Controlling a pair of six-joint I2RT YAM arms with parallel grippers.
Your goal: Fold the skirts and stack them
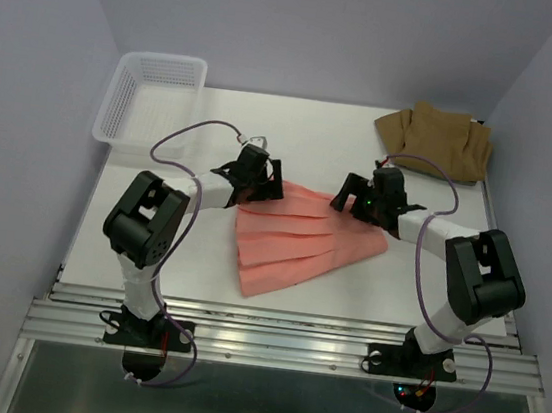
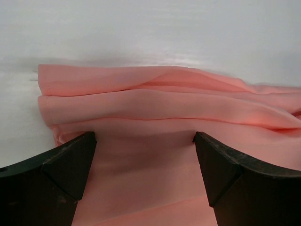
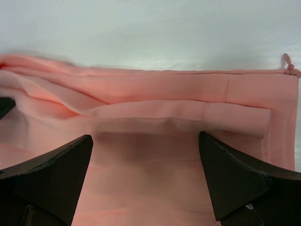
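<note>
Task looked barely begun: no stack anywhere, nothing clearly folded. The salmon-pink skirt (image 1: 297,239) lay spread flat, pleats fanned, approx mid-table (image 1: 387,286), hem end reaching toward the left, waist end toward the right. The tan-brown skirt (image 1: 436,137) sat bunched in the far right corner; couldn't tell if folded. Grey one not in view.

Left gripper (image 1: 261,185) was at the far side edge's hem end, right gripper (image 1: 355,200) near its waist end. Wrist views showed each w/ jaws spread wide, left (image 2: 145,139) and right (image 3: 146,139), fingers low over the pink cloth and straddling the skirt's far side edge, nothing pinched yet. So prob. lined up for the first grab; all folding and stacking left.

Edges: far side edge was layered pleat folds, left (hem) end cleanly on white surface, right end w/ a small tag or thread at its corner.

Room: bare surface both sides of the pink skirt, plus a far strip btw the white basket (image 1: 115,106) in the far left corner and the tan one. Least room at the hem's near corner, close to the near edge.
</note>
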